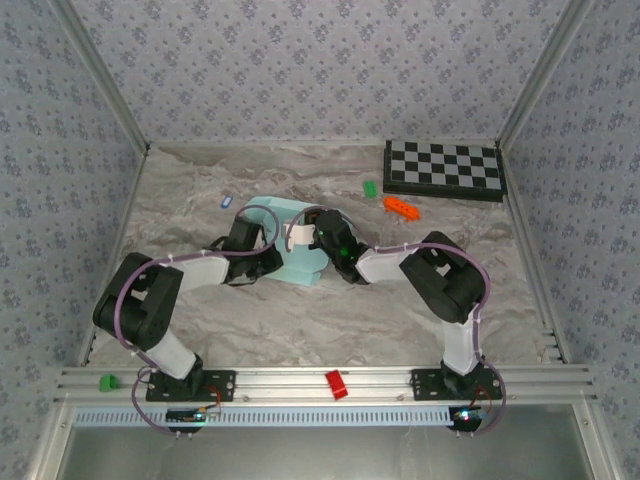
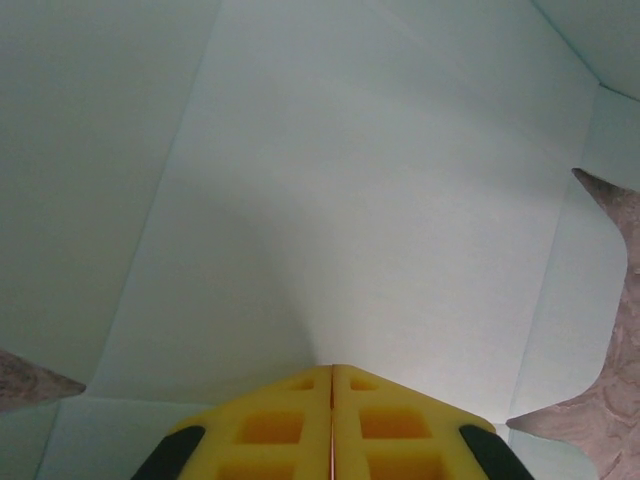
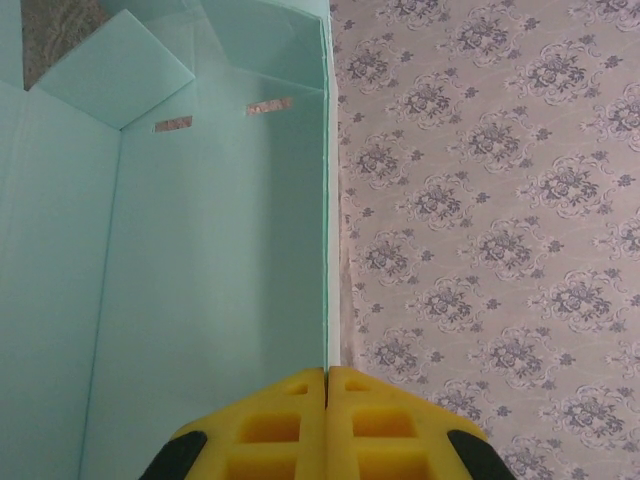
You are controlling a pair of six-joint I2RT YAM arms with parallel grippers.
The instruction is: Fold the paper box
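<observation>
The pale turquoise paper box stands partly folded at the table's middle, between both arms. In the top view my left gripper is at its left side and my right gripper at its upper right. The left wrist view has the yellow fingers pressed together, their tip against a pale panel of the paper box with no card between them. In the right wrist view my right gripper is shut on the edge of an upright panel of the paper box, which runs straight up from the fingertips.
A black-and-white checkerboard lies at the back right. An orange piece and a green piece lie to the right of the box, a small blue piece to its left. A red piece and a green one sit at the front rail. Patterned walls close three sides.
</observation>
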